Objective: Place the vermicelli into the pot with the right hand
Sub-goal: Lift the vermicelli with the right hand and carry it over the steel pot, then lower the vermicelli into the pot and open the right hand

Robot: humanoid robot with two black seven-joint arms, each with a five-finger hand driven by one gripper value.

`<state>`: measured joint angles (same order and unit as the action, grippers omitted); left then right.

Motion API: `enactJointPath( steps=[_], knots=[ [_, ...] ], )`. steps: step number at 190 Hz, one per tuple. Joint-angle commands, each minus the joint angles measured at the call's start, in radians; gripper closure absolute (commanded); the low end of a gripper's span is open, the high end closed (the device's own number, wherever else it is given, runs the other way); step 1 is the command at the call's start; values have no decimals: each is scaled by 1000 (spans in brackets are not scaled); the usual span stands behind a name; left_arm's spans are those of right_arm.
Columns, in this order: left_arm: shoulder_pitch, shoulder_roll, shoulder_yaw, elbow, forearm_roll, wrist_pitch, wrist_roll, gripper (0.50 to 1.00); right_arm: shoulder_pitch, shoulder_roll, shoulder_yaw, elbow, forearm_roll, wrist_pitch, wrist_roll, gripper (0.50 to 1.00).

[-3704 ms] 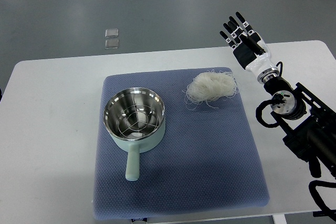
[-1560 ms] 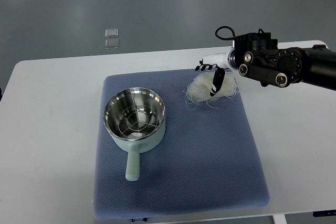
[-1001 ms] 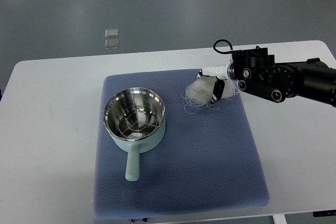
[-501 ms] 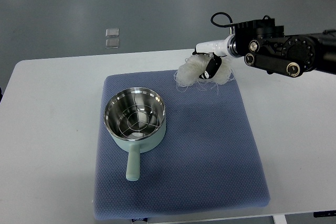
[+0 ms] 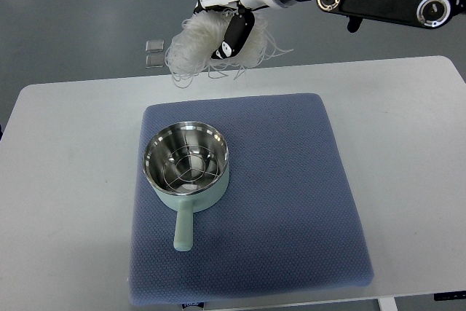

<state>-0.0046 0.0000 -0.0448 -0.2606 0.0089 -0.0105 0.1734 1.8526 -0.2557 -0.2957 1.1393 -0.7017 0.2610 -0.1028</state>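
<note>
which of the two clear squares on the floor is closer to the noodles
The lower clear square, nearest the table; it sits closer to the hanging vermicelli than the upper clear square.

We see white vermicelli (image 5: 200, 50) bundle aloft, strands dangling; mint-green pot (image 5: 187, 167) upright on mat, steel inside, handle toward us.

Glossy steel lines the pot (image 5: 186, 161); the mat (image 5: 291, 216) is textured cloth.
</note>
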Motion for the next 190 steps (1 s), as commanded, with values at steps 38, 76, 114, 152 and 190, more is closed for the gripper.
enactJointPath(
  steps=[38,76,114,152,190],
  knots=[
    [2,0,0,0,-1,0,0,500,-47,174,-10,-41,-1,-14,3,1000],
    [0,0,-1,1,-3,0,0,500,-121,243,-8,-78,-2,-23,3,1000],
    [0,0,0,3,-1,0,0,500,-193,256,-8,-116,-13,-45,5,1000],
    [0,0,0,1,-1,1,0,500,-259,256,-8,-154,-22,-49,5,1000],
    [0,0,0,1,-1,1,0,500,-302,256,-2,-156,-35,-49,6,1000]
  ],
)
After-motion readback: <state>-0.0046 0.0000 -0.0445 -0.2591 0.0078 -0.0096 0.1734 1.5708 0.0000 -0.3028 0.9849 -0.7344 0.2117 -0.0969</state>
